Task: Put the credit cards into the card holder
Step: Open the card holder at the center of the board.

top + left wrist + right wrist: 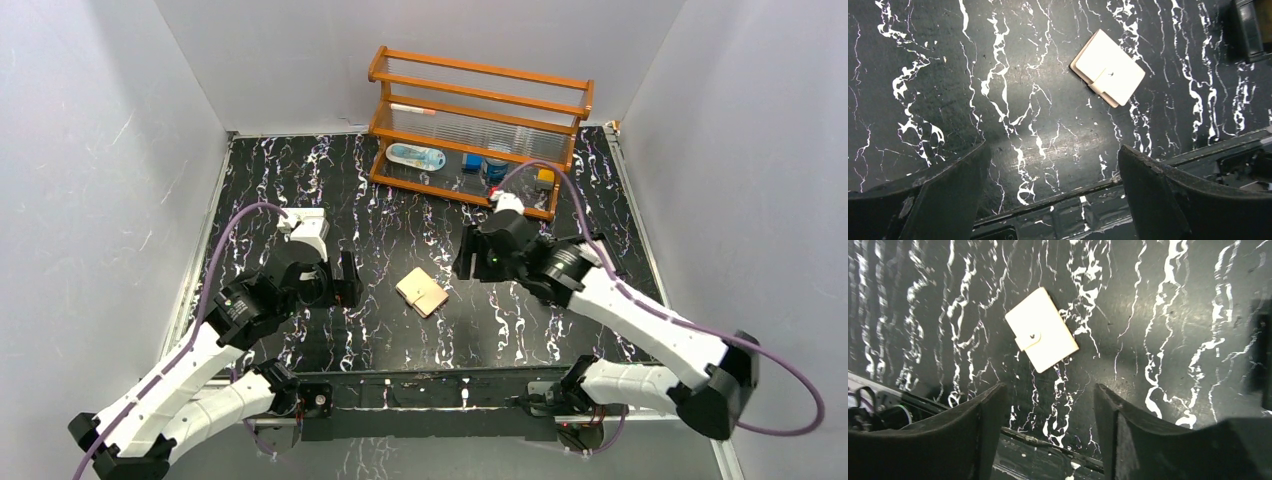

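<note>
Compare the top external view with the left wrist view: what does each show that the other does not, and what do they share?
Only the top external view shows the wooden rack at the table's far edge, both arms, and the right tool. Only the left wrist view shows the left tool close up, its dark fingers wide apart with nothing between them, and the clasp tab on the card holder. Both show the closed card holder lying flat on the black marbled table; no loose card shows in either.
</note>
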Tool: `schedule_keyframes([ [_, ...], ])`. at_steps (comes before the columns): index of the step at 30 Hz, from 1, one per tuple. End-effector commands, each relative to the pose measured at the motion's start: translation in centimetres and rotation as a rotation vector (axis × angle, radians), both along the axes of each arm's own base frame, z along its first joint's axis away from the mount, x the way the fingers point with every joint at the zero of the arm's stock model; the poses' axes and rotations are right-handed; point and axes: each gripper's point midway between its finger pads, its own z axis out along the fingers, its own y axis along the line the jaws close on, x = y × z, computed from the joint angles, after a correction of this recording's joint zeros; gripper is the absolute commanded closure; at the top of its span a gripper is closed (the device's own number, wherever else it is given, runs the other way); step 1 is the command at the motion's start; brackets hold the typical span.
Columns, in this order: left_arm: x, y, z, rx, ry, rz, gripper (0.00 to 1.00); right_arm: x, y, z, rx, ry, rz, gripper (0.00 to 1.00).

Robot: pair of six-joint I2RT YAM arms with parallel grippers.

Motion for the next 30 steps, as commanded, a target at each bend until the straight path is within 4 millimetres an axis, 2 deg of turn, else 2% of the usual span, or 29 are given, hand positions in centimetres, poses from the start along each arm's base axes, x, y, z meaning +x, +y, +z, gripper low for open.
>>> schedule_keyframes([
  [1, 0.5, 0.1, -0.1, 0.002, -0.053, -0.015, 0.02, 0.8, 3.1, -2.3, -0.004, 0.045, 0.089, 0.35],
  [3, 0.5, 0.4, -0.5, 0.014, -0.069, -0.019, 0.01, 0.9, 4.4, -3.8, 0.000, 0.095, 0.106, 0.42],
  [7, 0.4, 1.0, -1.0, 0.014, -0.104, -0.010, 0.01, 1.2, 7.2, -6.3, 0.057, 0.170, 0.102, 0.50],
  [10, 0.5, 1.1, -0.8, -0.001, -0.133, -0.009, 0.01, 2.1, 8.0, -8.3, 0.083, 0.242, -0.031, 0.57],
  [13, 0.5, 1.5, -0.7, 0.000, -0.145, 0.007, 0.01, 2.5, 8.5, -10.1, 0.101, 0.338, -0.188, 0.54],
  [18, 0.3, 1.8, -0.3, -0.017, -0.163, 0.015, 0.01, 2.3, 10.5, -11.6, 0.097, 0.410, -0.297, 0.52],
  [30, 0.1, 2.6, 0.5, -0.042, -0.203, 0.046, 0.01, 2.5, 11.7, -15.6, -0.080, 0.487, -0.506, 0.51],
])
